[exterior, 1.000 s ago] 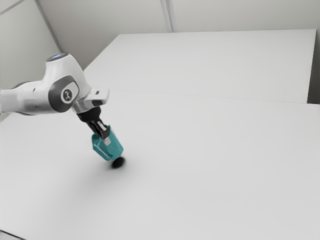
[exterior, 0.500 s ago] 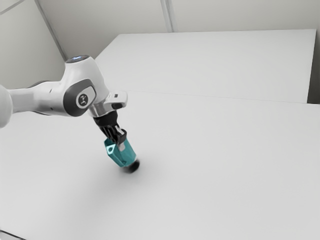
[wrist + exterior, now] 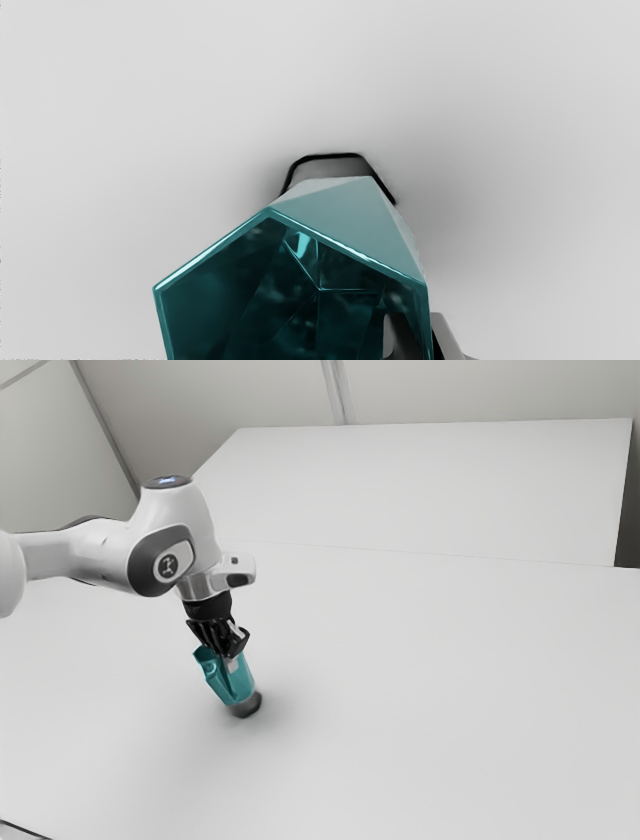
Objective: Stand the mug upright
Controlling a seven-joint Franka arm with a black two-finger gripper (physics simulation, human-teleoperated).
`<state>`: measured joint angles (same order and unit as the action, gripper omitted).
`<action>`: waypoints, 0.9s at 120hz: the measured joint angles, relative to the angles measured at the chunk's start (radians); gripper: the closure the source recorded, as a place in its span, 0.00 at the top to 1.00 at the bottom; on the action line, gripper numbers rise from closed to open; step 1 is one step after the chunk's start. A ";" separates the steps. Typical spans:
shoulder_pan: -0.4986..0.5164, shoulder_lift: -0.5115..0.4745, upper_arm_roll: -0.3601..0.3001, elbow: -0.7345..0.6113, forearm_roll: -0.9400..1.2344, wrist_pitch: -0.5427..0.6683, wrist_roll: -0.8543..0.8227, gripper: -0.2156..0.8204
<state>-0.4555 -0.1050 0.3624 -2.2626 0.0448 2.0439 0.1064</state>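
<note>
In the exterior view my gripper [image 3: 231, 660] points down at the upper part of the teal faceted mug [image 3: 234, 684]. The mug leans, its open end up toward the exterior view's left and its dark base low over or on the table [image 3: 400, 710]; whether it touches cannot be told. From the wrist view, the mug [image 3: 345, 215] shows its open mouth, and the gripper [image 3: 421, 335] is shut on its wall, one finger inside the mouth and the other outside. The mug's dark base lies beyond the teal body.
A second white surface [image 3: 420, 490] adjoins the table's far side, with pale walls behind it. A dark thin edge [image 3: 25, 830] crosses the exterior view's lower left corner.
My hand first carried the mug toward the exterior view's right and down, then slightly back left and lower. The mug has tilted closer to upright, and my hand now points more steeply down.
</note>
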 joint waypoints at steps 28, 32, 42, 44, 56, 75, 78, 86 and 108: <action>0.000 0.020 0.000 0.000 0.011 0.007 -0.045 0.03; 0.000 0.022 0.000 0.000 0.012 0.008 -0.050 0.03; 0.000 0.025 0.000 0.000 0.012 0.011 -0.061 0.03; 0.000 0.024 0.000 -0.001 0.012 0.012 -0.064 0.03; 0.000 0.018 0.003 -0.009 0.014 0.014 -0.075 0.03; 0.003 0.024 0.015 -0.013 0.019 0.025 -0.090 0.03; 0.001 0.025 0.019 -0.014 0.019 0.029 -0.092 0.03; 0.003 0.026 0.025 -0.013 0.020 0.041 -0.097 0.03; 0.003 0.032 0.027 -0.015 0.023 0.106 -0.109 0.03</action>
<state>-0.4524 -0.0727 0.3896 -2.2779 0.0678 2.1496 -0.0021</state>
